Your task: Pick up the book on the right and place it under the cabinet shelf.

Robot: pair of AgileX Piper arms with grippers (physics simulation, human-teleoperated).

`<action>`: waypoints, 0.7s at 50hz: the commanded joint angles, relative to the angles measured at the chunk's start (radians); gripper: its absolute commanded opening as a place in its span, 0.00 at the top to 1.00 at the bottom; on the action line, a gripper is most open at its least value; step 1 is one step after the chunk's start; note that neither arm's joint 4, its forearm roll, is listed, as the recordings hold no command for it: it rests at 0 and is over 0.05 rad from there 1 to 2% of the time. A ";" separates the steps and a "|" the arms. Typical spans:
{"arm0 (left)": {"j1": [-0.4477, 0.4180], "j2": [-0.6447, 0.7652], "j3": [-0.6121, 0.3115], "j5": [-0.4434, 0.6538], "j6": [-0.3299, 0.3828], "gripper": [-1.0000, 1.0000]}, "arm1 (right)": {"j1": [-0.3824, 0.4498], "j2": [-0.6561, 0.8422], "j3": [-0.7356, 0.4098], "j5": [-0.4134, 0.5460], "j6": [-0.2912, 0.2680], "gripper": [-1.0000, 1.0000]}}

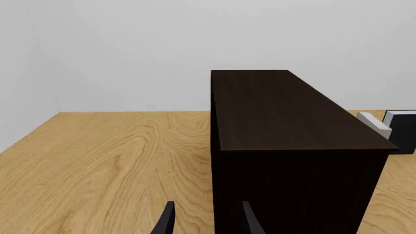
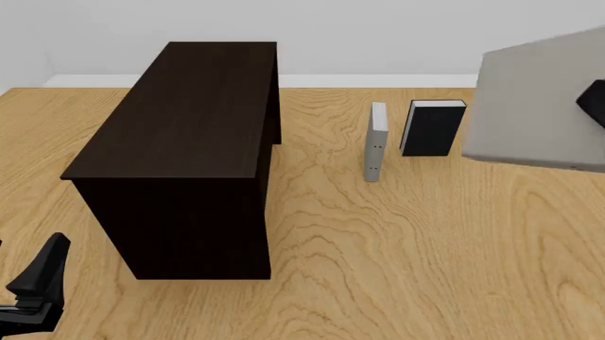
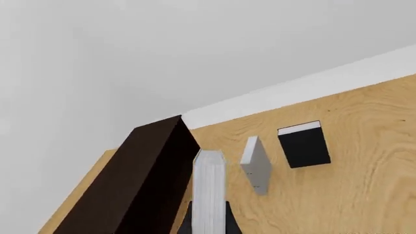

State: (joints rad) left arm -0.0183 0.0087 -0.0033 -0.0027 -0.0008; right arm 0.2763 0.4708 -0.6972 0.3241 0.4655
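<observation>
The book (image 2: 534,103) is off the table, held up high at the right edge of the front view, its plain light-grey cover facing the camera and tilted, so that it fills much of that corner. The right gripper (image 2: 594,103) shows only as a dark shape at the book's right edge. In the right wrist view the book (image 3: 209,192) appears edge-on as a pale slab running straight out between the two dark fingers (image 3: 231,222), which sit against its sides, so the gripper is closed on it.

Below and to the left of the lifted book, two other books stand on the wooden table (image 2: 416,255). A black book (image 2: 433,128) with white page edges stands nearest, and just left of it a narrow grey book (image 2: 376,142) stands edge-on, with small dark dots on its spine. They are close together but apart.

Farther left, across a stretch of bare table, stands the dark cabinet (image 2: 189,120), its long flat top running away from the camera. It is well apart from the held book, with the two standing books between them.

The left gripper (image 1: 206,219) hangs low near the cabinet's near end, its two dark fingers (image 1: 167,220) spread apart and holding nothing.
</observation>
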 commanded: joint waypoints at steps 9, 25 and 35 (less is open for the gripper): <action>0.000 0.000 0.001 -0.001 0.000 0.00 | 0.121 -0.056 0.186 -0.255 0.251 1.00; 0.000 -0.001 0.000 0.000 0.000 0.00 | 0.210 0.102 0.287 -0.507 0.294 1.00; 0.000 0.001 0.000 -0.001 0.000 0.00 | 0.240 0.248 0.326 -0.682 0.325 1.00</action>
State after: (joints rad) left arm -0.0182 0.0090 -0.0027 -0.0037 -0.0007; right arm 0.4793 0.6041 -0.4012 -0.1925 0.7366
